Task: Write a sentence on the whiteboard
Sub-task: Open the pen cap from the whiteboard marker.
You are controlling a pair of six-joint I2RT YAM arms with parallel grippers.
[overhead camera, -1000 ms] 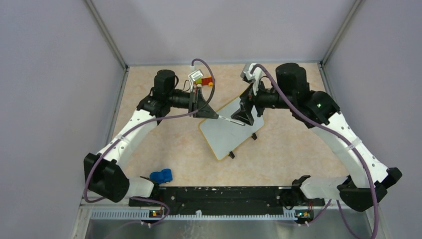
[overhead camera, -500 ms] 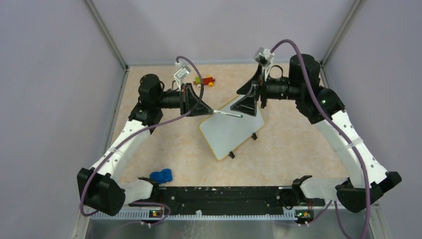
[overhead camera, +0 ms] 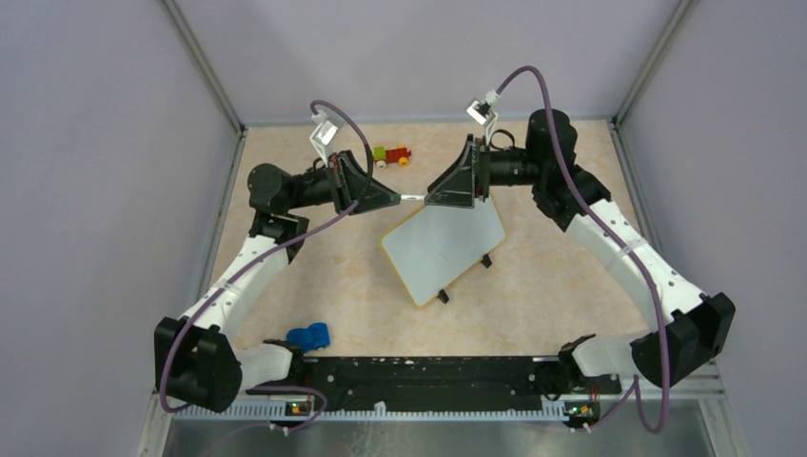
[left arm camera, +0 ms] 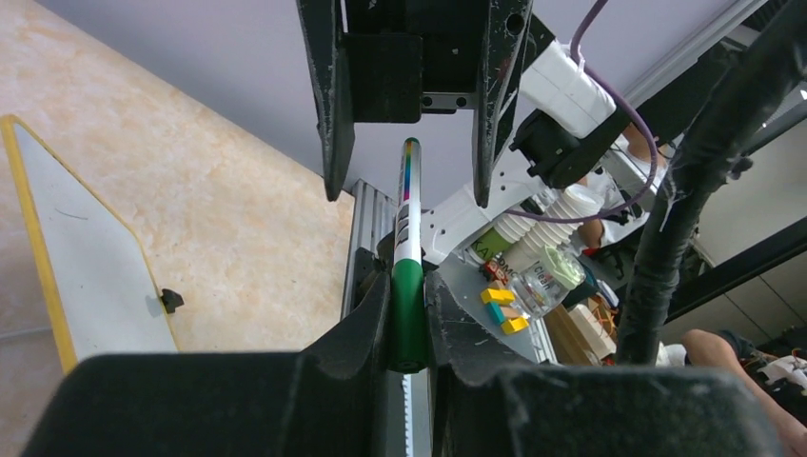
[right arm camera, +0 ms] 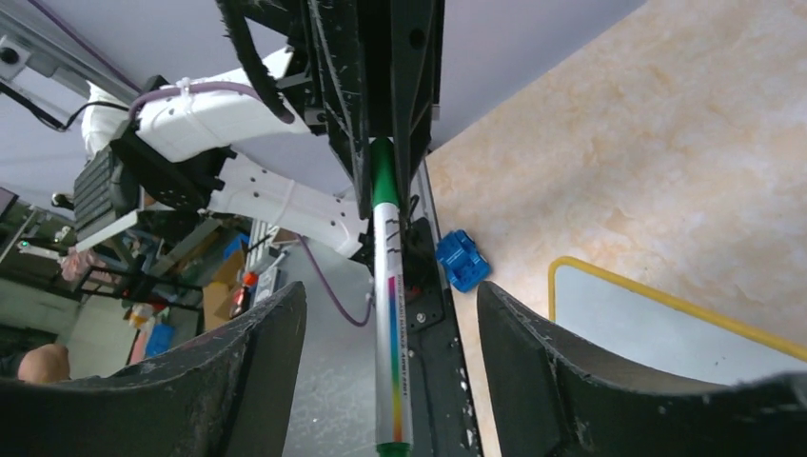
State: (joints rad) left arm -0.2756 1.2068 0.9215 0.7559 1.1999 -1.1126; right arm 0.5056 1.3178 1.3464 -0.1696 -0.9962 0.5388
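Left hand (overhead camera: 392,198) pinches a green marker (overhead camera: 411,198) above the beige tabletop (overhead camera: 333,276), right hand (overhead camera: 430,200) spread wide around it, grey walls (overhead camera: 428,57) behind.

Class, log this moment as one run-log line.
left gripper: shut on marker | right gripper: open around marker | whiteboard: looks blank

No text can be read in any view. The white-barrelled marker pen with a green cap (right arm camera: 390,314) carries a lengthwise rainbow stripe with a line of small dark print beside it, but the characters are too small and blurred to make out from either wrist camera. The small white board with a thin yellow rim (overhead camera: 442,243) shows no readable lettering, and the label on a clear plastic bottle (left arm camera: 542,278) beyond the table is blurred.
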